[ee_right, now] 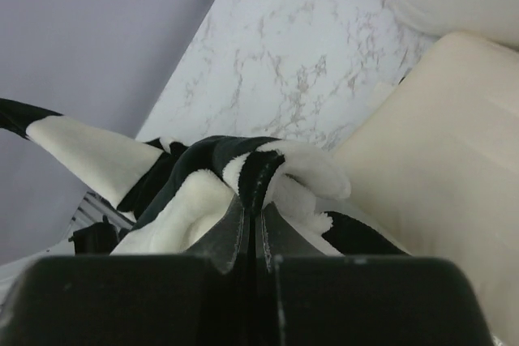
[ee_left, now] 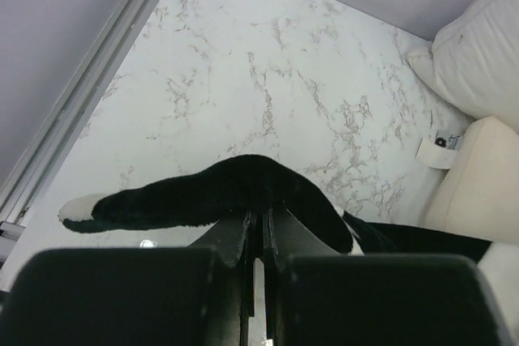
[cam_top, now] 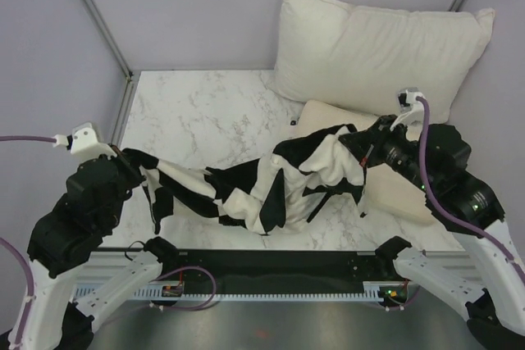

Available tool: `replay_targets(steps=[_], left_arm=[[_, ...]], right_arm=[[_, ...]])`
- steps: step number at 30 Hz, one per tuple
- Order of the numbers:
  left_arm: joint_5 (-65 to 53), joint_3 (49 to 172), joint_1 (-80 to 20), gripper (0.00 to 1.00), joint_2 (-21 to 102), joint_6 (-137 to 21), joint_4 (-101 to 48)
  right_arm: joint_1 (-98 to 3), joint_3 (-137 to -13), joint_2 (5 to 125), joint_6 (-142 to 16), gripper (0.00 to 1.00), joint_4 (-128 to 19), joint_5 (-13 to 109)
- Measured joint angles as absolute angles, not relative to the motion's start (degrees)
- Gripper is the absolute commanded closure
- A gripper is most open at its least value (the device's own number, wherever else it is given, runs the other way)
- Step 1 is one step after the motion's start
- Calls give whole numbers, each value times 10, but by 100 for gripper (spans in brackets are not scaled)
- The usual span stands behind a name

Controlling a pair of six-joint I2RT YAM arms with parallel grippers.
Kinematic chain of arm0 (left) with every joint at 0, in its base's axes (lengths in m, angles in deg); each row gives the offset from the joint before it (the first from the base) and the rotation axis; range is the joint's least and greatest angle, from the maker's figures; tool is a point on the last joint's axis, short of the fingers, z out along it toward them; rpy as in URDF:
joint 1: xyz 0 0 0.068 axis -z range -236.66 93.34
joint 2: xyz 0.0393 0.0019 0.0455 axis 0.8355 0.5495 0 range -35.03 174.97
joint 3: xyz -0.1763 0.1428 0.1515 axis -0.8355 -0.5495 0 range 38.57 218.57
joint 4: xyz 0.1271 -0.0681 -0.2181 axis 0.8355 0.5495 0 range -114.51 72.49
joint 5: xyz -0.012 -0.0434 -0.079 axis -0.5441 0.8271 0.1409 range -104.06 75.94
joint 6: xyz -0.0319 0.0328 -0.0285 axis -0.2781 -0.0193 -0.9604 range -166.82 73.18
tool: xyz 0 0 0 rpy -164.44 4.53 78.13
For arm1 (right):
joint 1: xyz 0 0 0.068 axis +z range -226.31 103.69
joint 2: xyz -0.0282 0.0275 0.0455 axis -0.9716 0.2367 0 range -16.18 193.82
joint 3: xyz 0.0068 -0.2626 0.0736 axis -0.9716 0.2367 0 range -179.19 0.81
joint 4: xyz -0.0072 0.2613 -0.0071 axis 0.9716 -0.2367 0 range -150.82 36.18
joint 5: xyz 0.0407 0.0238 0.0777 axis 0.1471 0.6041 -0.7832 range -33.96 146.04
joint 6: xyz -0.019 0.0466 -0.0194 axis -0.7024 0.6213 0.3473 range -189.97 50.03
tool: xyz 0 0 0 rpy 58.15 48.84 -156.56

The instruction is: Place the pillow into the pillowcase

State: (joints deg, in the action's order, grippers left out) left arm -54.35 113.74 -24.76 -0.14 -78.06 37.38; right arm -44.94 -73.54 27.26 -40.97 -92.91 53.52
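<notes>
1. White marble-patterned tabletop (cam_top: 205, 112) with lilac walls behind it; everything I need sits on the near and right part.
2. The soft pillowcase of large black-and-white checkerboard squares (cam_top: 271, 190) hangs bunched between both arms, its long axis running left to right.
3. The left gripper (cam_top: 135, 168) pinches a black corner at the left end, fingers closed tight on the cloth. The right gripper (cam_top: 367, 151) clamps a folded black-and-white edge at the right end, jaws all but meeting.
4. The flat, cream-yellowish rectangular pillow (cam_top: 328, 114) lies right of centre, beneath and just beyond the right gripper. Its long axis slants from far-left to near-right, and the case's right end hangs above it. The right arm is nearer.
5. I judge the next move depends on the case's mouth facing the pillow's end, but I cannot tell where the mouth is in the bunched cloth.
6. The large, puffy white pillow (cam_top: 377, 47) leans on the far wall, touching the cream one's far edge and crowding that side.
</notes>
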Motion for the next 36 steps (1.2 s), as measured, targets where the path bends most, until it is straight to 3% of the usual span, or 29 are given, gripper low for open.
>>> replay_targets(steps=[5, 12, 17, 22, 24, 27, 30, 36], left_arm=[[-540, 1158, -248, 98, -43, -775, 417], [-558, 1317, -247, 98, -64, -771, 466], [-552, 1227, -231, 98, -28, -771, 472], [-505, 1108, -237, 98, 106, -768, 425], [-458, 1086, -270, 98, 154, -757, 397], [-382, 1059, -358, 98, 195, -737, 345], [-328, 1038, -431, 98, 198, -716, 312], [-210, 1008, -542, 98, 199, -686, 251]], right_arm=[[-449, -719, 279, -406, 100, -950, 489], [-449, -770, 216, -400, 100, -984, 458], [-449, -711, 195, -393, 100, -971, 463], [-449, -589, 267, -398, 98, -960, 527], [-449, -560, 313, -402, 86, -960, 575], [-449, -540, 347, -411, 37, -961, 641], [-450, -538, 346, -425, 15, -955, 691], [-450, -553, 351, -450, 15, -928, 705]])
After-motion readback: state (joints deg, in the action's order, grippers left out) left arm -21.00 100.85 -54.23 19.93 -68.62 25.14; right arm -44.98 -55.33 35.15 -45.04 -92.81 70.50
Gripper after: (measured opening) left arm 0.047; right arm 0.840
